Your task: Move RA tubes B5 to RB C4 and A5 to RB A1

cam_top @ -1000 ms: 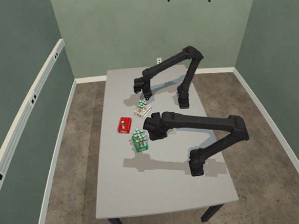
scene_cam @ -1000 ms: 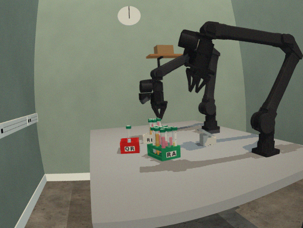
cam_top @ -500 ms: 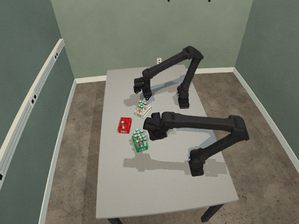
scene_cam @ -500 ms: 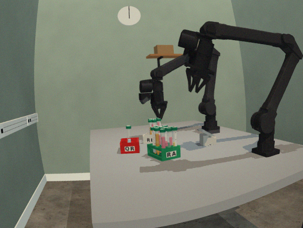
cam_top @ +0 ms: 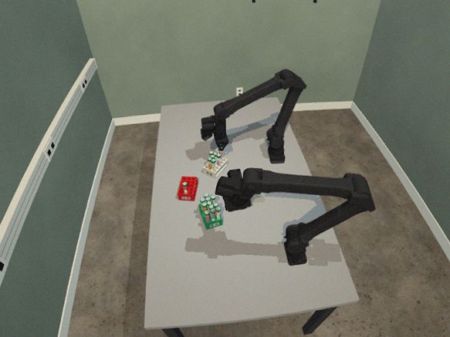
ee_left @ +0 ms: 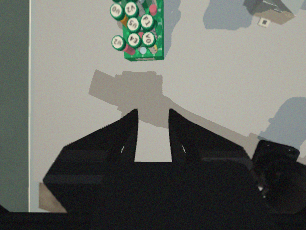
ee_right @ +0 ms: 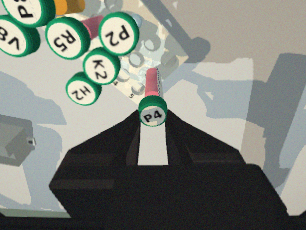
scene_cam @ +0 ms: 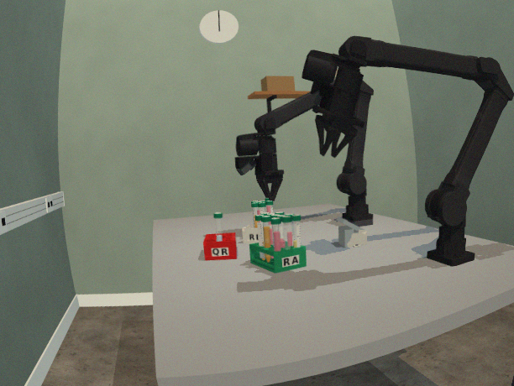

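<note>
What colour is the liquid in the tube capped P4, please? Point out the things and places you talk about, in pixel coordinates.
Pinkish red; the tube (ee_right: 152, 82) shows best in the right wrist view.

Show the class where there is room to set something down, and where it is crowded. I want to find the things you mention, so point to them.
Room: on the table (cam_top: 244, 287) (scene_cam: 273, 336) (ee_left: 50, 60) (ee_right: 85, 125), between the green rack (cam_top: 203, 217) (scene_cam: 291, 260) (ee_left: 160, 30) and the table end in the top view's foreground. Crowded: among the green, white (cam_top: 210, 172) (scene_cam: 254, 237) (ee_right: 170, 50) and red (cam_top: 187, 197) (scene_cam: 220, 252) racks; the right gripper (cam_top: 221, 146) (scene_cam: 271, 199) (ee_right: 152, 115) works there.

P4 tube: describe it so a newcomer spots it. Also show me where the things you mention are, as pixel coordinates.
In the right wrist view, find the right gripper (cam_top: 221, 147) (scene_cam: 270, 199) (ee_right: 152, 115) at the bottom. At its fingertips is the P4 tube (ee_right: 152, 111), green-capped with pink contents. Unlike neighbouring caps, its cap sits between the fingers.
</note>
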`<act>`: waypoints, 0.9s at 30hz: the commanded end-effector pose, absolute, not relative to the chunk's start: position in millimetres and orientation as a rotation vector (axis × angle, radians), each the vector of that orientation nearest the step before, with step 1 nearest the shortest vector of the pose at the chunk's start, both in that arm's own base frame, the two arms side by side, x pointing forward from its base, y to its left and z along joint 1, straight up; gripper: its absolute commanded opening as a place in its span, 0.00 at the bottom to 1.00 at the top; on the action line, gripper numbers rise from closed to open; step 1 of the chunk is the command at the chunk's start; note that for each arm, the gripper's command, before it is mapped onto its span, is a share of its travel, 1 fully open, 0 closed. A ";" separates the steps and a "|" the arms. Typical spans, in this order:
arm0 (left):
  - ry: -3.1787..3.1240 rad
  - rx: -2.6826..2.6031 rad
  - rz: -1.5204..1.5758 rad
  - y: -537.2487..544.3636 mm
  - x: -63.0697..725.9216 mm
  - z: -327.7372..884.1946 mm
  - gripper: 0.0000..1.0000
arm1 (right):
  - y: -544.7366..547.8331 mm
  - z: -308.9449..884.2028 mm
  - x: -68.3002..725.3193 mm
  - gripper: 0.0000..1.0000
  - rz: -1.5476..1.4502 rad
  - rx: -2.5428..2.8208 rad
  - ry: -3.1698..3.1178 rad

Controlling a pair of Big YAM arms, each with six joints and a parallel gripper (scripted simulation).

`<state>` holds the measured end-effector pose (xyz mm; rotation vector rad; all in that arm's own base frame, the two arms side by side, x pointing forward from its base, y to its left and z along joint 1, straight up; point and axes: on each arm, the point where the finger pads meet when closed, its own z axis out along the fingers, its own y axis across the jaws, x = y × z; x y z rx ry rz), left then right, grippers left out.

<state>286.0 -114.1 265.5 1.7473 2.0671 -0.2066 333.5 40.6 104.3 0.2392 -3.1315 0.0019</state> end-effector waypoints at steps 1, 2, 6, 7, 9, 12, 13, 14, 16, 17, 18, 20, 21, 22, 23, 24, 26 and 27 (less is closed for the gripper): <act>2.038 1.734 -0.181 -115.5 292.8 281.3 0.30 | 49.5 127.6 353.5 0.00 -0.007 0.253 -3.181; 2.038 1.734 -0.181 -115.5 292.8 281.3 0.30 | 49.5 129.7 353.3 0.00 -0.007 0.253 -3.186; 2.038 1.734 -0.181 -115.5 292.8 281.3 0.30 | 49.3 132.1 352.2 0.00 -0.008 0.254 -3.194; 2.038 1.734 -0.181 -115.5 292.8 281.3 0.30 | 49.4 134.0 352.6 0.00 -0.008 0.254 -3.195; 2.038 1.734 -0.181 -115.5 292.8 281.3 0.30 | 49.4 135.1 352.7 0.00 -0.008 0.254 -3.196; 2.038 1.734 -0.181 -115.5 292.8 281.3 0.30 | 49.4 136.5 352.8 0.00 -0.008 0.254 -3.196; 2.038 1.734 -0.181 -115.5 292.8 281.3 0.30 | 49.4 137.0 353.0 0.00 -0.008 0.254 -3.196; 2.038 1.734 -0.181 -115.5 292.8 281.3 0.30 | 49.4 137.5 353.1 0.00 -0.008 0.254 -3.196; 2.038 1.734 -0.181 -115.5 292.8 281.3 0.30 | 49.5 138.5 353.3 0.00 -0.008 0.254 -3.197; 2.038 1.734 -0.181 -115.5 292.8 281.3 0.30 | 49.5 139.1 353.3 0.00 -0.008 0.254 -3.197; 2.038 1.734 -0.181 -115.5 292.8 281.3 0.30 | 49.5 139.5 353.3 0.00 -0.008 0.254 -3.197; 2.038 1.734 -0.181 -115.5 292.8 281.3 0.30 | 49.4 140.4 353.2 0.00 -0.008 0.254 -3.197; 2.038 1.734 -0.181 -115.5 292.8 281.3 0.30 | 49.4 140.4 353.2 0.00 -0.008 0.254 -3.197; 2.038 1.734 -0.181 -115.5 292.8 281.3 0.30 | 49.4 140.4 353.2 0.00 -0.008 0.254 -3.197; 2.038 1.734 -0.181 -115.5 292.8 281.3 0.30 | 49.4 141.6 353.1 0.00 -0.008 0.254 -3.197; 2.038 1.734 -0.181 -115.5 292.8 281.3 0.30 | 49.4 142.8 352.9 0.00 -0.008 0.253 -3.197; 2.038 1.734 -0.181 -115.5 292.8 281.3 0.30 | 49.4 145.2 352.7 0.00 -0.008 0.253 -3.197; 2.038 1.734 -0.181 -115.5 292.8 281.3 0.30 | 49.4 146.5 352.7 0.00 -0.008 0.253 -3.197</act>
